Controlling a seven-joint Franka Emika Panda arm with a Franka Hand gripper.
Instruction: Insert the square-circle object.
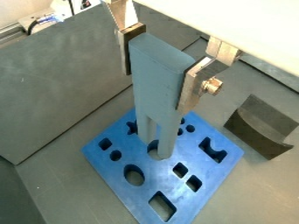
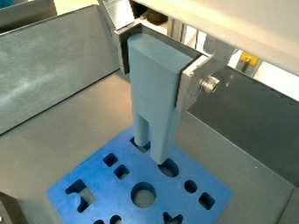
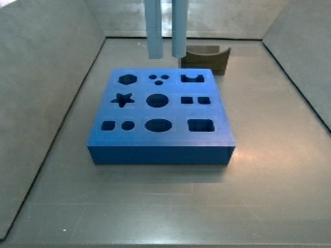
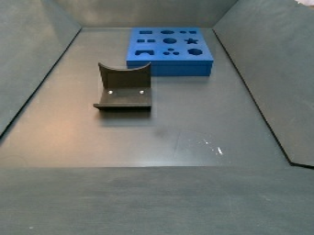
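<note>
My gripper [image 1: 163, 66] is shut on the top of the square-circle object [image 1: 158, 96], a tall grey-blue piece with two legs, held upright; both show in the other wrist view too, gripper [image 2: 158, 68] and piece [image 2: 155, 105]. The legs hang high over the blue block [image 1: 158, 179] with several shaped holes, above its holes in a wrist view [image 2: 87, 171]. In a side view the two legs [image 3: 154, 29] end above the block's far edge [image 3: 162, 153]; the gripper is out of that view. In a side view the block [image 4: 172, 69] stands at the far end of the floor.
The fixture [image 1: 263, 127] stands on the floor beside the block and shows in both side views, behind the block [image 3: 207, 60] and in the middle of the floor [image 4: 123, 87]. Grey walls enclose the floor on its sides.
</note>
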